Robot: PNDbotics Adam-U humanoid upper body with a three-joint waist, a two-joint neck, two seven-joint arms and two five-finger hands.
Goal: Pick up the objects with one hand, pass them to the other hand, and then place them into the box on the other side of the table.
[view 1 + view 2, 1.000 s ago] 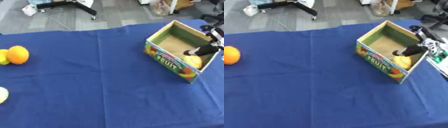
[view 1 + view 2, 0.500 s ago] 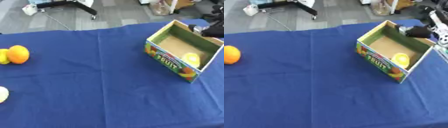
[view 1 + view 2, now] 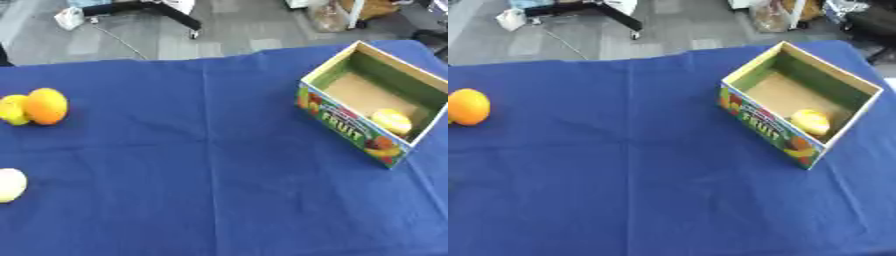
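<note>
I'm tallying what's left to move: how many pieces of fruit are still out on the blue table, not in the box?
3, all at the left edge: an orange, a yellow fruit touching it, and a pale fruit nearer the front. One more yellow fruit already lies inside the box. More may lie out of view.

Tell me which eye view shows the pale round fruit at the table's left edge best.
The left eye view: the pale round fruit shows at the picture's left edge, below the orange. The right eye view does not show it.
</note>
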